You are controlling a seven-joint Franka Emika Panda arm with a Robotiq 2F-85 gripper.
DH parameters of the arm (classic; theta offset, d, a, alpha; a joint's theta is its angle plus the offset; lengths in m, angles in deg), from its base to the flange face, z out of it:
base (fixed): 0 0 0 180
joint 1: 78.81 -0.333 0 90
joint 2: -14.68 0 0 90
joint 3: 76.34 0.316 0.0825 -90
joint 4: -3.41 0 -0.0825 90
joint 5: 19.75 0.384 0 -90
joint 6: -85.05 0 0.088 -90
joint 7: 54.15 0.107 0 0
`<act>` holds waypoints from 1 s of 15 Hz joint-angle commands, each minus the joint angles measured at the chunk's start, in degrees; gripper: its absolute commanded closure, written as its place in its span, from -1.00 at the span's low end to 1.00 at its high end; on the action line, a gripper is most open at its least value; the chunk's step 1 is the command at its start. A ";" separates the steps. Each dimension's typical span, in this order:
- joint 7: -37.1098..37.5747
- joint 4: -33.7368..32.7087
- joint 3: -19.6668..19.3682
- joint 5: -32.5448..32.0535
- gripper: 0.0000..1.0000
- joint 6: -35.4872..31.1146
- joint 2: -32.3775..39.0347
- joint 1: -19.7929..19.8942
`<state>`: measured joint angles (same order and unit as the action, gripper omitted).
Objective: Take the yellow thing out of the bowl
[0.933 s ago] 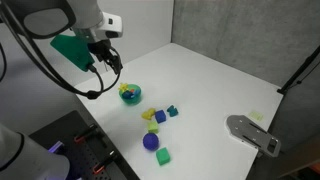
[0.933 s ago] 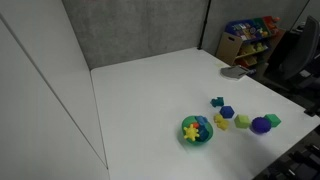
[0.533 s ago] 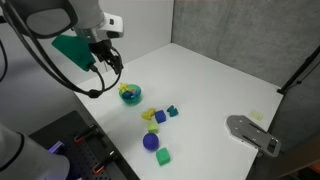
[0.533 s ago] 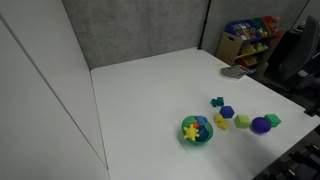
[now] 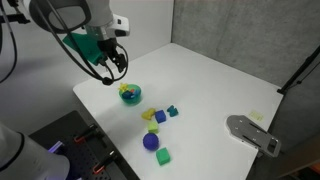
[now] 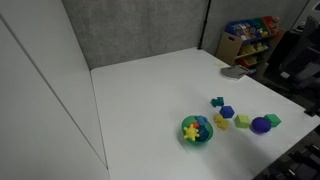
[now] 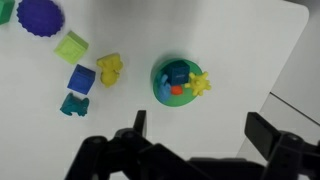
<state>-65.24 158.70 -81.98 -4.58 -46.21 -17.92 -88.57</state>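
Gripper (image 7: 195,125) has its jaws wide apart and holds nothing. It has shifted slightly sideways over the last second and now hangs above and just short of the bowl (image 7: 161,92), so the approach is underway and no grasp has begun. The yellow thing (image 7: 200,82) sits inside the bowl against the rim, among other small pieces. The blocks (image 7: 80,78) cluster apart on one side. The table edge is near the bowl, with open room elsewhere.
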 commanded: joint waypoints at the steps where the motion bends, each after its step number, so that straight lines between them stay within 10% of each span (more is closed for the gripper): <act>1: -0.22 -5.71 1.37 2.72 -1.00 -1.37 8.79 -1.30; 15: 2.34 -25.97 11.76 13.43 -1.00 -9.56 44.73 -0.84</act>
<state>-64.67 138.00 -73.05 7.96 -54.50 19.82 -90.71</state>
